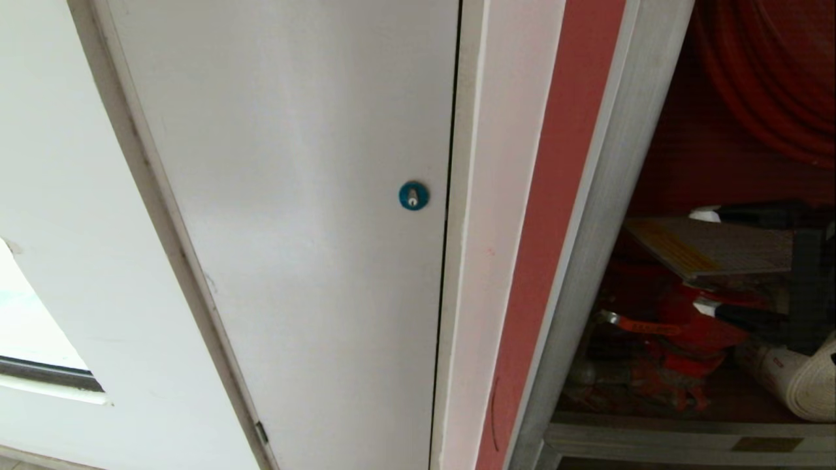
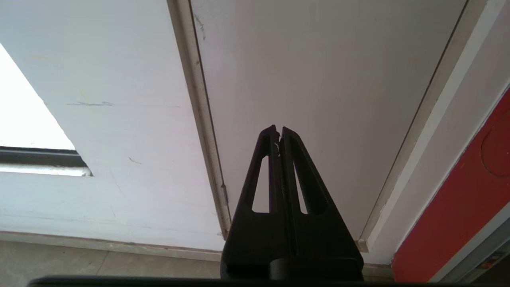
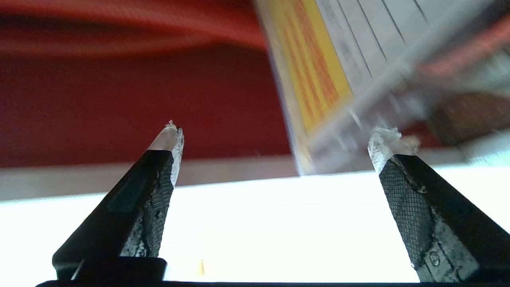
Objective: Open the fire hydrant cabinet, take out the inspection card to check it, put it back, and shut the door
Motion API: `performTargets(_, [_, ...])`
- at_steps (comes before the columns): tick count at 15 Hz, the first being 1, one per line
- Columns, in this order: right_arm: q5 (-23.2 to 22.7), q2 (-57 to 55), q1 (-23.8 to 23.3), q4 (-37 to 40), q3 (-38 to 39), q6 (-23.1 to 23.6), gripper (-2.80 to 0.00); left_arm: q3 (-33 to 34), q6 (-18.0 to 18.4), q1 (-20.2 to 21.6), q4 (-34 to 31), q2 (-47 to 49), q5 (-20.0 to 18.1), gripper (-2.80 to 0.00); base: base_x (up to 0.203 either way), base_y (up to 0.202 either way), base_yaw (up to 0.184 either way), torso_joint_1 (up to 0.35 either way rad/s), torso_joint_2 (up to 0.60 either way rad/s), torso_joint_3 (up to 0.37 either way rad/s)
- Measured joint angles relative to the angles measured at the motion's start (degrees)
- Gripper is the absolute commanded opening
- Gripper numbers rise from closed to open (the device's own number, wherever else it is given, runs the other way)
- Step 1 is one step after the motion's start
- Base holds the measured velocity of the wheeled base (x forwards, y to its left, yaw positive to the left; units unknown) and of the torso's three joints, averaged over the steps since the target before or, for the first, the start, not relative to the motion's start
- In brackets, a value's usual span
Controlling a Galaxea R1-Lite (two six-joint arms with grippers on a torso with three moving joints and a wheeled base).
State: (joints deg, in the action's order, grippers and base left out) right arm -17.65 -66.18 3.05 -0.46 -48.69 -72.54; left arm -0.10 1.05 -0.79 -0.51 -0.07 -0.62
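Right claw stands with its two tapered black fingers wide apart, their inner faces cross-hatched and their tips capped with ragged clear tape; nothing is clamped between them. At about 1 o'clock from the gap in the right wrist view hangs the card, a thin flat white sheet with a yellow band carrying orange print and a fine ruled grid, its lower corner close to one fingertip, though contact is unclear. In the head view the card lies tilted inside the cabinet, at 3 o'clock, above a red valve and beside a white rolled hose, under a red coil. Brushed silver framing edges the red interior. Left claw sits pressed together before a smooth white door with a round blue lock.
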Motion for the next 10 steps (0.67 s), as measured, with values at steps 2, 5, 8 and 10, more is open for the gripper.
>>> performTargets(2, [-0.7, 2.7, 0.1, 5.3, 0.2, 1.8, 0.00, 0.0, 0.0, 0.0, 0.0, 0.0, 0.0, -2.80, 0.000, 0.000, 0.000, 0.000, 0.00, 0.000])
performTargets(5, [-3.2, 7.9, 0.1, 13.7, 0.3, 6.2, 0.00, 0.0, 0.0, 0.0, 0.0, 0.0, 0.0, -2.80, 0.000, 0.000, 0.000, 0.000, 0.00, 0.000])
performTargets(8, [-3.8, 13.1, 0.3, 22.6, -0.5, 15.3, -2.80, 0.0, 0.0, 0.0, 0.0, 0.0, 0.0, -2.80, 0.000, 0.000, 0.000, 0.000, 0.00, 0.000])
performTargets(10, [-3.8, 14.8, 0.3, 26.2, -1.2, 22.0, -2.80, 0.0, 0.0, 0.0, 0.0, 0.0, 0.0, -2.80, 0.000, 0.000, 0.000, 0.000, 0.00, 0.000])
